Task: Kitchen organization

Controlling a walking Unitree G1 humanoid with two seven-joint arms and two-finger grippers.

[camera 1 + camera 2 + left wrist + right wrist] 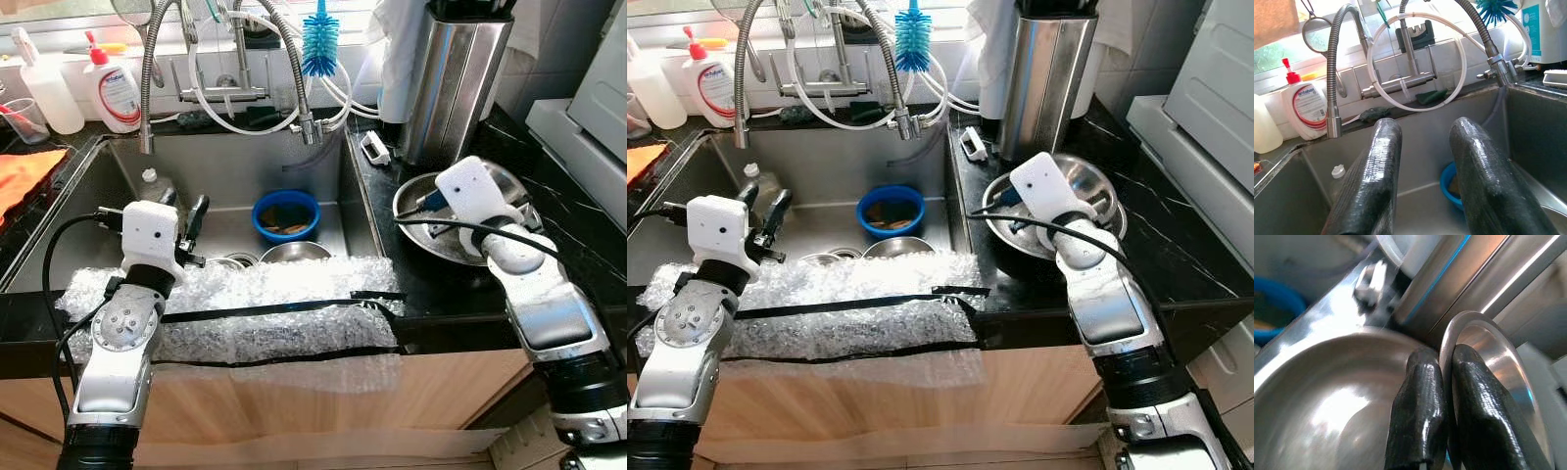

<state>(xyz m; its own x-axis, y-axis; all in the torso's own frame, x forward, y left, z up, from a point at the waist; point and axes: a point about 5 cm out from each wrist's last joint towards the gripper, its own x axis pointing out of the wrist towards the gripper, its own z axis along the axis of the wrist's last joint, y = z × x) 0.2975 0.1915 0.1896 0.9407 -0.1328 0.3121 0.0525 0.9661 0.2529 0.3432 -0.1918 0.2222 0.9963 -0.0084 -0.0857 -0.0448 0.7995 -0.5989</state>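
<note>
The right tool [1449, 406] is pinched on the rim of a steel bowl [421, 206] on the black bench [460, 294], right of centre in the head views. This looks like the grasp step, so next comes a tilted lift. The left tool [193, 217] hangs spread above the sink [235, 166], centre left.
</note>
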